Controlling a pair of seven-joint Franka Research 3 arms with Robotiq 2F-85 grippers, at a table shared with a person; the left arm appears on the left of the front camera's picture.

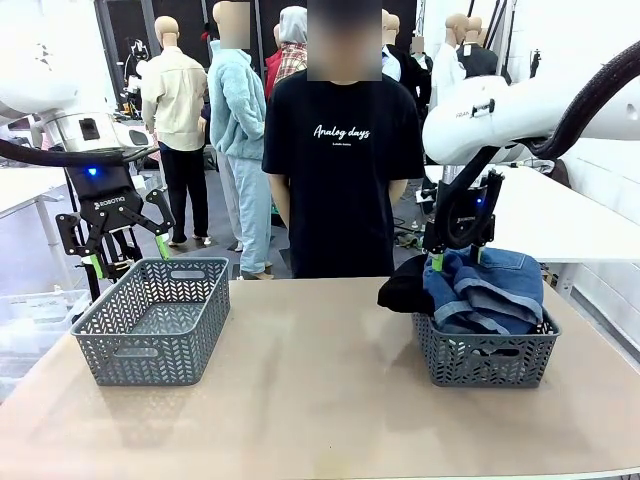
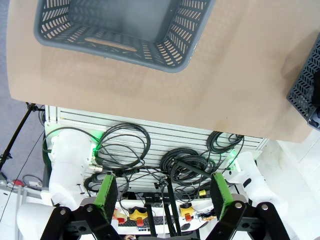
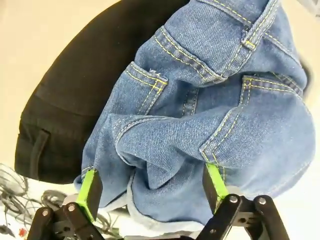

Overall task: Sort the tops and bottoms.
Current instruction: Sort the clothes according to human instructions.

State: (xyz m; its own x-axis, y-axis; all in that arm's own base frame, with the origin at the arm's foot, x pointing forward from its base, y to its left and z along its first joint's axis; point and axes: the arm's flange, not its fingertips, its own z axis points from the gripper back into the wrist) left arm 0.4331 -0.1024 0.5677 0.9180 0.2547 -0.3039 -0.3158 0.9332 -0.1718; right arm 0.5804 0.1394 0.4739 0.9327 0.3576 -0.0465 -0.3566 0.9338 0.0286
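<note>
Here your right claw (image 1: 455, 259) points down, spread wide astride the bottoms (image 3: 210, 110); your left claw (image 1: 125, 252) hangs wide near the left basket (image 1: 155, 320).

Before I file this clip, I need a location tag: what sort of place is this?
Likely a robotics lab or test workshop, not a home. Two robot arms, left tool and right tool, work a bench table with coiled cables beneath it, sorting denim from grey baskets.
</note>
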